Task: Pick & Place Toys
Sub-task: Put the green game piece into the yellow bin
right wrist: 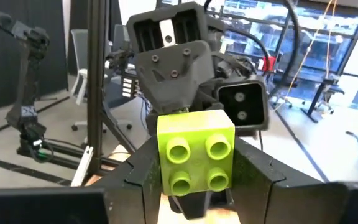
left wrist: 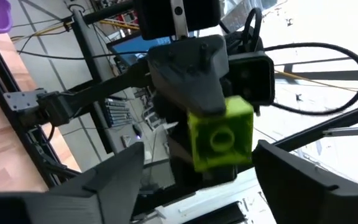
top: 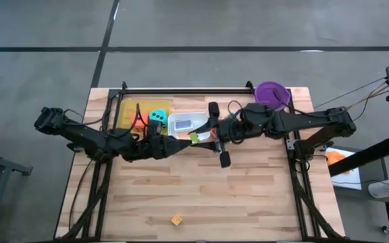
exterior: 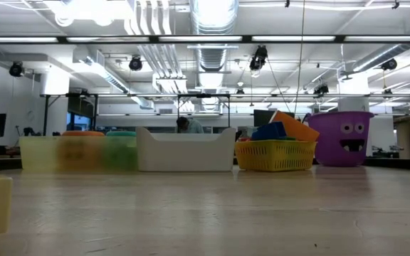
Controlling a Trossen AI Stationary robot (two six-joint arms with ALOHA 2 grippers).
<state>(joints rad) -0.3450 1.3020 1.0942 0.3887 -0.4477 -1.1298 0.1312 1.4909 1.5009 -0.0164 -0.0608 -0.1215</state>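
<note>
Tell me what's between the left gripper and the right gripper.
A lime green block, gripped in the right gripper's jaws; the left gripper's jaws stand open, facing it. Both wrist views show it.

A pale wooden plank surface (top: 201, 196) carries, along its far edge, a translucent yellow plastic tray (top: 128, 108), a white rectangular plastic tray (top: 181, 123) beside it, and a round purple plastic bucket (top: 272, 93) with a cartoon face at the corner.

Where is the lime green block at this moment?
The lime green block is in mid-air between the two grippers, clamped by the right gripper, above the table's middle, just in front of the white tray in the high view.
</note>
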